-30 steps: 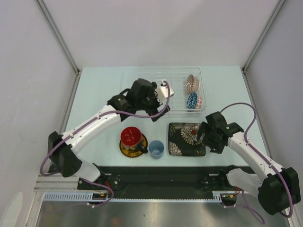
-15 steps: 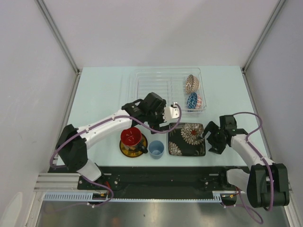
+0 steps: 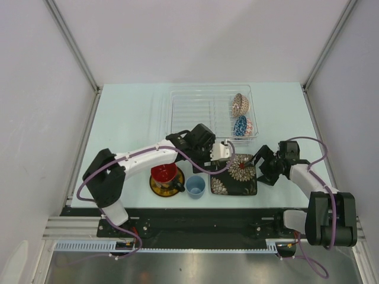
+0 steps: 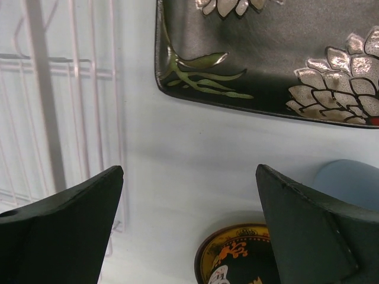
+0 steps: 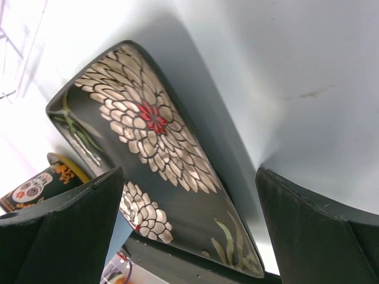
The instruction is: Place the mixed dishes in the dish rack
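Note:
The clear dish rack (image 3: 201,112) holds the red-white patterned bowl (image 3: 238,105) and the blue patterned bowl (image 3: 240,125) at its right end. The black floral square plate (image 3: 233,177) lies flat in front of the rack. To its left are the light blue cup (image 3: 195,186) and the red-lined mug (image 3: 164,171) on its yellow-brown saucer (image 3: 159,189). My left gripper (image 3: 207,160) hangs open over bare table by the plate's (image 4: 266,53) left corner, behind and right of the saucer (image 4: 231,254). My right gripper (image 3: 261,168) is open at the plate's (image 5: 148,136) right edge.
White walls and metal posts (image 3: 74,44) close in the pale table on three sides. The black front rail (image 3: 207,216) runs just below the plate. The rack's ribs (image 4: 59,106) lie left of the left fingers.
The left arm swung from over the rack down to the plate's left corner. The right gripper shifted slightly back and turned towards the plate's right edge. Both stayed open.

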{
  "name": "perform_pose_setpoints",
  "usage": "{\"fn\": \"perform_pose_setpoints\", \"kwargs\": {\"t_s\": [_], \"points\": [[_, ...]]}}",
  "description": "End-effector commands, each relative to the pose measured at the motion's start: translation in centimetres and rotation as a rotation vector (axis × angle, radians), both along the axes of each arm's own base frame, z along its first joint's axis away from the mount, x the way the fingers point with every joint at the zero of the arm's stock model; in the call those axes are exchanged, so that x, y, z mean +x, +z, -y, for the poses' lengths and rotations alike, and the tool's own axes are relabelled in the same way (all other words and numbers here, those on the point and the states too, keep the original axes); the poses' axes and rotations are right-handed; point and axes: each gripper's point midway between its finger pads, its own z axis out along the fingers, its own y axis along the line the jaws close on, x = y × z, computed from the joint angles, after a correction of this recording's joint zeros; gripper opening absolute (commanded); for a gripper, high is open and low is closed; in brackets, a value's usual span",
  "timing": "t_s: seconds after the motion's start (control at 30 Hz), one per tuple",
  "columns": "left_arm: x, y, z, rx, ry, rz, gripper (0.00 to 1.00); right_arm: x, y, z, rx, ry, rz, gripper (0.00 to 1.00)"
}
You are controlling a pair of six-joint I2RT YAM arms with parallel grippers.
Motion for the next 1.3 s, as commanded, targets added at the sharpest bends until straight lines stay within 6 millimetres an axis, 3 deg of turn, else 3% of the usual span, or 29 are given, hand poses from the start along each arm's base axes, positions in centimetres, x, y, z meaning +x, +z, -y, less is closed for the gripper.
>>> {"fn": "perform_pose_setpoints", "kwargs": {"t_s": [0.0,0.3,0.93,1.13,1.27], "points": [[0.1,-1.7,1.2,0.011,-0.039,-0.004,1.0,-0.4,-1.1,0.1,-0.011,0.031,-0.009,1.0],[0.0,-4.5,2.0,0.05,-0.08,-0.029,1.0,-0.5,-1.6,0.1,0.003,0.038,-0.027,1.0],[-0.4,-5.4,7.0,0.021,-0.165,-0.057,1.0,-0.8,-1.6,-0.5,0.038,0.074,-0.034,0.92],[-0.2,-5.1,8.3,0.003,-0.175,-0.054,1.0,-0.6,1.3,-3.0,0.152,0.139,0.048,0.89],[-0.3,-4.9,8.9,-0.011,-0.179,-0.052,1.0,-0.7,4.8,-4.6,0.189,0.192,0.173,0.89]]}}
